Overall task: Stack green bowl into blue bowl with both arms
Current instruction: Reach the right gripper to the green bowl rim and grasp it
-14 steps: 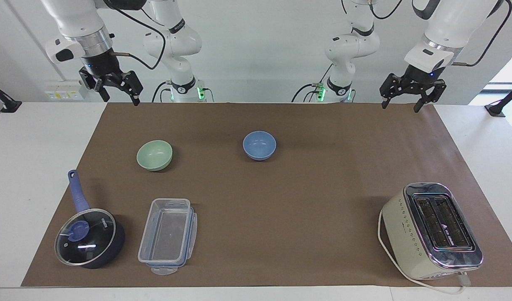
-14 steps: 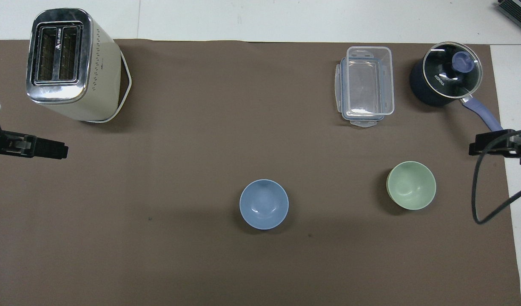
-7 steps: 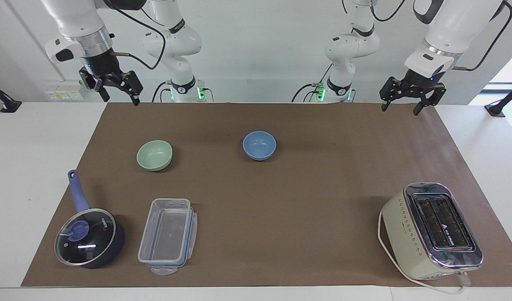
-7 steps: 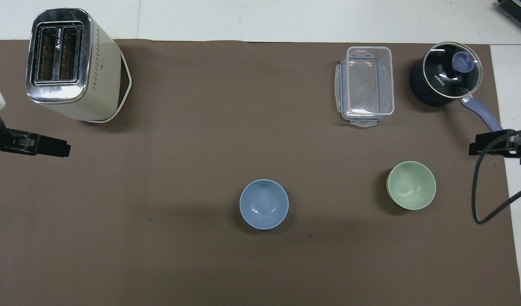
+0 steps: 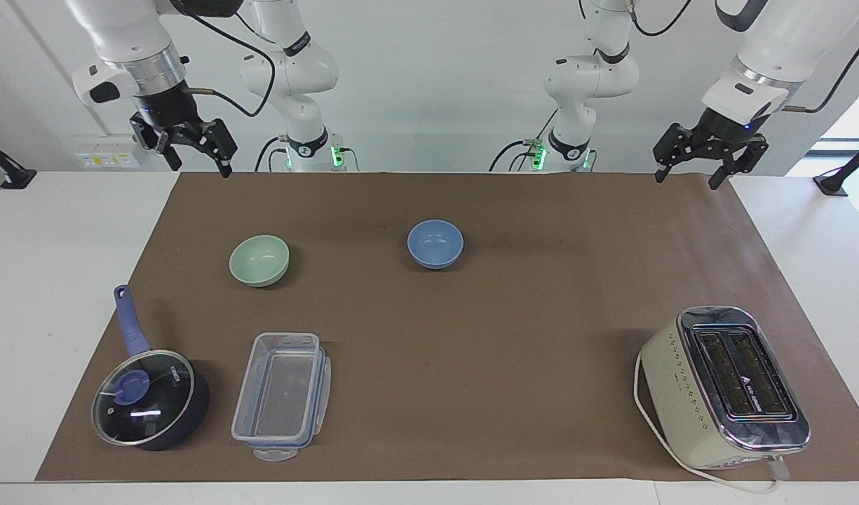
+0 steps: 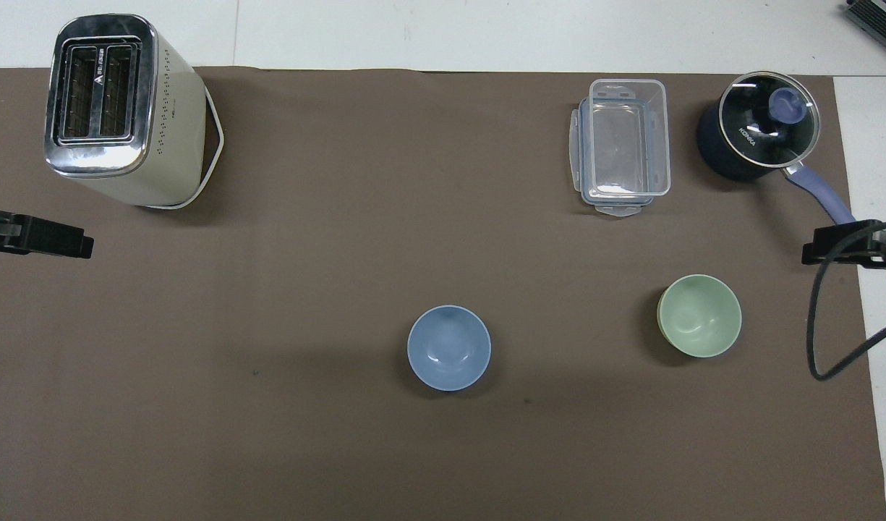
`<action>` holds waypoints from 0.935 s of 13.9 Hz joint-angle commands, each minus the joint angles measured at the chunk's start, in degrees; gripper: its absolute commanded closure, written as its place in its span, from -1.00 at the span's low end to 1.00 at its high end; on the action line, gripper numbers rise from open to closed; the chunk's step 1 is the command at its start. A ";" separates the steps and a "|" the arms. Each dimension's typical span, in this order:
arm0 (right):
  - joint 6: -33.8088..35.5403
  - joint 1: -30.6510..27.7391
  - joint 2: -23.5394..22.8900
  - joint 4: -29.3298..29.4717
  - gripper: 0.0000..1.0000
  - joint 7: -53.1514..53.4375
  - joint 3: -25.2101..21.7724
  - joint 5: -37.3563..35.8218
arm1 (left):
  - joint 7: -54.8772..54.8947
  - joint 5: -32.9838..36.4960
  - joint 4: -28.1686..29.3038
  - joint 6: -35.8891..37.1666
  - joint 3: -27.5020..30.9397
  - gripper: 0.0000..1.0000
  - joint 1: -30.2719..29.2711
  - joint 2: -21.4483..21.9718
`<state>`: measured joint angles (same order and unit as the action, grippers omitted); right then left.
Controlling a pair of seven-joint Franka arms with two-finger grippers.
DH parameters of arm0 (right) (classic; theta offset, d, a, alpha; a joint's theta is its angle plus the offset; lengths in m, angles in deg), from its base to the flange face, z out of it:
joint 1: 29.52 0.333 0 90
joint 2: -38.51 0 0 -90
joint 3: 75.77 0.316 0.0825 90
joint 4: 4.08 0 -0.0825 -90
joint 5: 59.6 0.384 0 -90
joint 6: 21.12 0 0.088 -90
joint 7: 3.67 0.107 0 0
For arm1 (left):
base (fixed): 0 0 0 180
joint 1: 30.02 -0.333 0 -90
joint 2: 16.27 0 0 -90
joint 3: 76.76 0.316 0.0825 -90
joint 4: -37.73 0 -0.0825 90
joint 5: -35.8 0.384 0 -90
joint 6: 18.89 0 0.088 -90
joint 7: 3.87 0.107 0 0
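Two bowls apart: green bowl (image 5: pixel 259 260) nearest saucepan (image 5: pixel 151 400), container (image 5: pixel 282 396).

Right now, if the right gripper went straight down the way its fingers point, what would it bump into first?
Probably the green bowl. The right gripper, open, hangs near the mat's corner; the green bowl seems on its line, though depth is uncertain.

Green bowl (image 5: pixel 259 260) pale mint; blue bowl (image 5: pixel 435 243) periwinkle; mat (image 5: pixel 471 337) plain brown; pan (image 5: pixel 151 400) dark blue; toaster (image 5: pixel 724 386) cream, chrome top.
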<state>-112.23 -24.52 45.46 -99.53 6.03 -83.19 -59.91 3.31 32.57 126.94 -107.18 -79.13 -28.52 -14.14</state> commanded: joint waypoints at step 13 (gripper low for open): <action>-33.48 -3.15 -0.96 -32.58 -1.00 -20.74 -0.40 0.23 | 0.11 1.56 -1.06 7.26 2.28 -1.00 1.58 0.42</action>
<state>-139.24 -25.69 44.07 -126.18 -9.36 -83.67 -59.94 4.01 32.87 125.82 -101.23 -77.30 -27.25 -14.58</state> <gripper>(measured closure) 0.000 0.000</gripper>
